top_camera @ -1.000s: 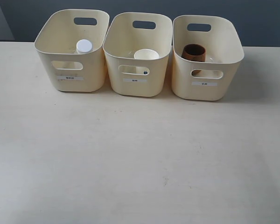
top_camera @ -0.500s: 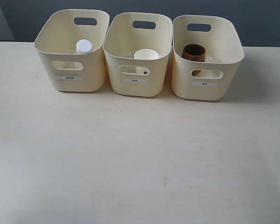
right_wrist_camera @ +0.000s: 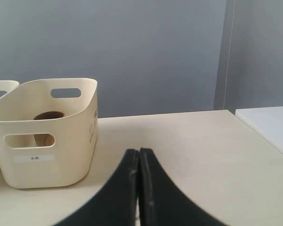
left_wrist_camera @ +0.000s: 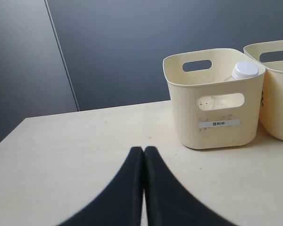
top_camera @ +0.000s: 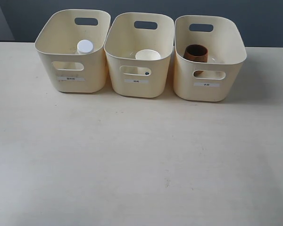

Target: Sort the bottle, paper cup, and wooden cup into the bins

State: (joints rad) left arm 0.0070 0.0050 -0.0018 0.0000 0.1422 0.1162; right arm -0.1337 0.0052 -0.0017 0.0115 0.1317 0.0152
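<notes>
Three cream bins stand in a row at the back of the table. The left bin (top_camera: pixel 70 70) holds the bottle (top_camera: pixel 85 46), of which only the white cap shows; its cap shows again as the bottle (left_wrist_camera: pixel 245 70) in the left bin (left_wrist_camera: pixel 217 132). Inside the middle bin (top_camera: pixel 137 77) sits the white paper cup (top_camera: pixel 148 55). The wooden cup (top_camera: pixel 195 52) stands in the right bin (top_camera: pixel 207 87), and through the handle hole of that bin (right_wrist_camera: pixel 47 162) the wooden cup (right_wrist_camera: pixel 48 116) shows too. My left gripper (left_wrist_camera: pixel 144 149) and right gripper (right_wrist_camera: pixel 139 151) are both shut and empty, low over the table, out of the exterior view.
A pale wooden table (top_camera: pixel 141 160) stretches in front of the bins. A dark grey wall (top_camera: pixel 141 7) rises behind them. In the right wrist view a white surface (right_wrist_camera: pixel 269 125) lies beyond the table's edge.
</notes>
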